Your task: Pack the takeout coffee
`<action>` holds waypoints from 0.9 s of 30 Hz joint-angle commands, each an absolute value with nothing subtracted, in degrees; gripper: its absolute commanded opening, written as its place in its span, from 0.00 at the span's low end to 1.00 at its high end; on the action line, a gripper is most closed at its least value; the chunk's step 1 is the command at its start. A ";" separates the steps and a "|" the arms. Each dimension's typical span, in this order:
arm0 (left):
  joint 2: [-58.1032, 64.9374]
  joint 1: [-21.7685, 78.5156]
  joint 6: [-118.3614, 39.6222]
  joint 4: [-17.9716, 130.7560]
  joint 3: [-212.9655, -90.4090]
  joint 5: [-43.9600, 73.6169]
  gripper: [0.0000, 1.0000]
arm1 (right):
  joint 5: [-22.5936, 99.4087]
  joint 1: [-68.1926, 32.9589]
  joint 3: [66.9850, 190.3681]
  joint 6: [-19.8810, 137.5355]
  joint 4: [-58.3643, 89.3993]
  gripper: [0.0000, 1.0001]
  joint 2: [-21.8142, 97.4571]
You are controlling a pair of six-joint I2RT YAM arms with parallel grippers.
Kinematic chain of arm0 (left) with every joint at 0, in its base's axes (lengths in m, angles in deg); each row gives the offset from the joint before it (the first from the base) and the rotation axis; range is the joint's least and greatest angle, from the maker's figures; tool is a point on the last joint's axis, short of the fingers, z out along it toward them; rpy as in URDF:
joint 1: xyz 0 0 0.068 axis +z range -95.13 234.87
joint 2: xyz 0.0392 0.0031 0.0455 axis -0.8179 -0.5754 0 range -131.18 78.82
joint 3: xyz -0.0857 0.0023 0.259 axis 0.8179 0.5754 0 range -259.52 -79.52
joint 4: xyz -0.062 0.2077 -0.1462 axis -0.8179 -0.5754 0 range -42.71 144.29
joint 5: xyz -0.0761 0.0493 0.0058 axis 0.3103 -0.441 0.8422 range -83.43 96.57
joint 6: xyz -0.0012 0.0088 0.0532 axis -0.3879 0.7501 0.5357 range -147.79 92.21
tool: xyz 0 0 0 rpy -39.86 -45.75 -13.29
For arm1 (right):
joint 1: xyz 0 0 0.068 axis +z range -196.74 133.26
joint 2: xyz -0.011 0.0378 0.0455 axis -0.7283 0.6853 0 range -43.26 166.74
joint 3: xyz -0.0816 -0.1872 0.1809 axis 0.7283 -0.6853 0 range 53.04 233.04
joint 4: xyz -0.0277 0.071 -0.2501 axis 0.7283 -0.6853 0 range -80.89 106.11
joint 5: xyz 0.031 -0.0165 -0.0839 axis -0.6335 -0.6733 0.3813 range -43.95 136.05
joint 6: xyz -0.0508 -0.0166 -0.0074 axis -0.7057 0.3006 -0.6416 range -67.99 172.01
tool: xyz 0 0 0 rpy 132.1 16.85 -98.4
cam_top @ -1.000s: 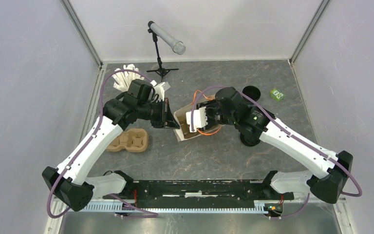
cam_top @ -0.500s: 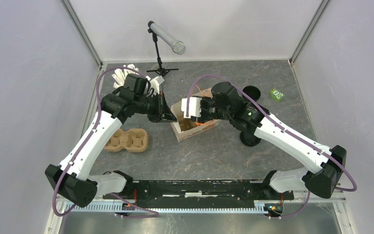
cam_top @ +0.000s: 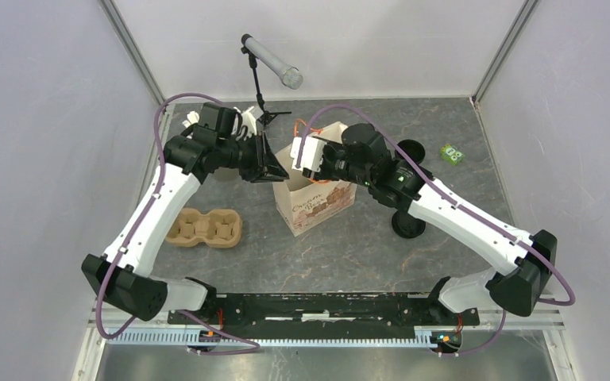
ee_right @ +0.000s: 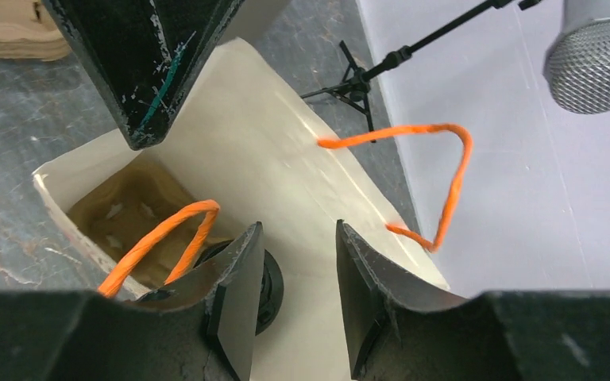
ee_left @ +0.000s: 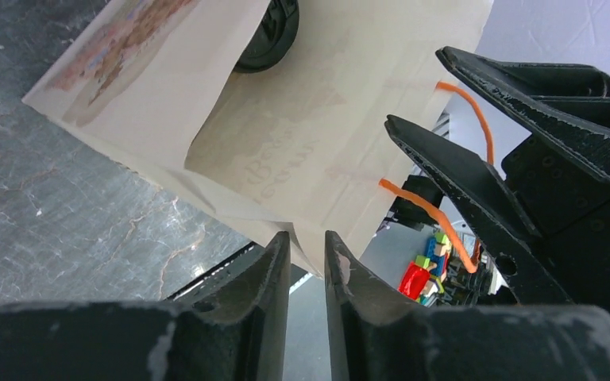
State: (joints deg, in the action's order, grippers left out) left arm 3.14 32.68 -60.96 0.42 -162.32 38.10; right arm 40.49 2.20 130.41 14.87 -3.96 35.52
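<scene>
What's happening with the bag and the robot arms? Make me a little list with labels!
bag: standing upright, mouth open at the top
left end effector: jaws slightly apart, at the bag's edge
right end effector: jaws apart, at the bag's top
cup: on the table, right of the bag, outside it
lid: lying apart from the cup, farther back
carrier: left of the bag
packed: not yet
</scene>
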 commanded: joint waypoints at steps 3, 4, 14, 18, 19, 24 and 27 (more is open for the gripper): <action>1.32 33.59 -59.88 0.12 -169.19 37.59 0.34 | 48.15 1.80 134.89 17.24 0.92 0.46 35.75; 0.91 33.68 -59.89 -0.41 -170.51 37.31 0.37 | 49.48 1.78 135.14 17.80 1.20 0.47 35.59; -1.93 34.81 -57.29 -4.27 -183.56 31.82 0.48 | 57.50 1.78 137.46 29.51 2.72 0.56 33.17; -4.58 35.62 -53.23 -9.97 -193.66 22.21 0.82 | 55.36 1.78 138.99 38.69 2.40 0.70 30.89; -5.06 35.79 -52.13 -10.94 -195.44 19.80 0.97 | 55.15 1.77 137.98 40.68 2.89 0.78 29.74; -5.19 36.84 -47.52 -11.40 -194.84 3.25 1.00 | 53.99 1.78 130.52 49.10 5.01 0.98 22.14; -5.00 39.38 -47.99 -9.78 -190.80 -4.47 1.00 | 53.47 1.76 125.92 52.62 4.96 0.98 17.76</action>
State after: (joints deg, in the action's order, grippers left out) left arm -4.72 36.70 -51.89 -9.46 -194.30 10.86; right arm 53.95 1.90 130.51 44.07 2.81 22.56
